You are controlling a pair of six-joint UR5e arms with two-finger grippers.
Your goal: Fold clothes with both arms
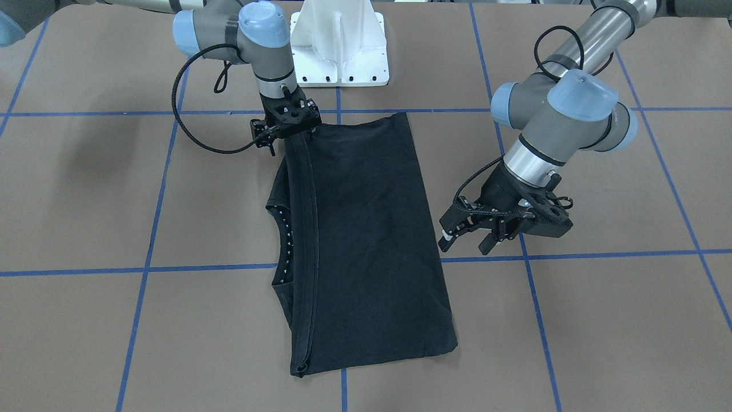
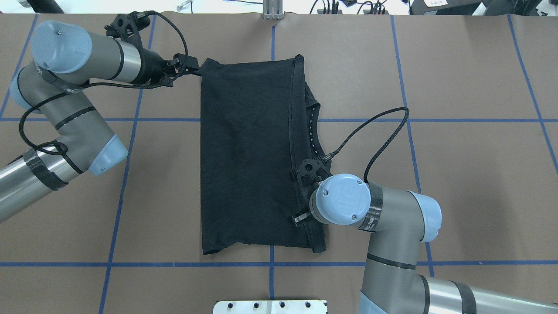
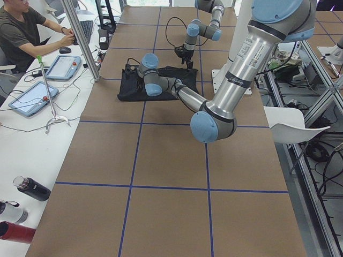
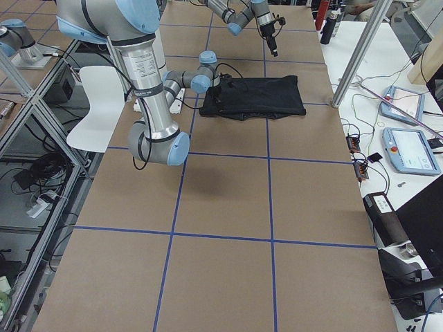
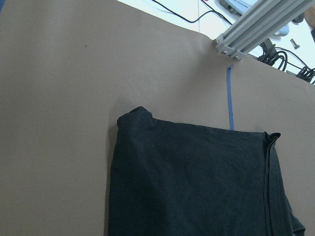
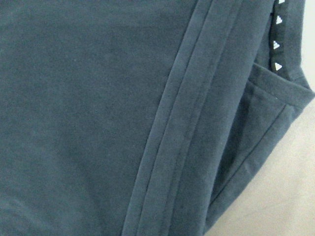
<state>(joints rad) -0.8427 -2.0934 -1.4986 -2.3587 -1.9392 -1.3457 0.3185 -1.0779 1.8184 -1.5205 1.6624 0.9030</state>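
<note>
The black T-shirt lies flat on the brown table, folded lengthwise with its plain side up. Its hems run along one long edge, and the collar tape with white triangles peeks out beside them. My right gripper points straight down onto the hem edge near the collar tape. Its fingers are open. The right wrist view is filled by the cloth. My left gripper hovers open beside the opposite long edge, holding nothing. The left wrist view looks at a far corner of the shirt.
The white pedestal base stands behind the shirt. Blue tape lines cross the table. An aluminium post stands at the far table edge. A person sits at a side desk with tablets and bottles.
</note>
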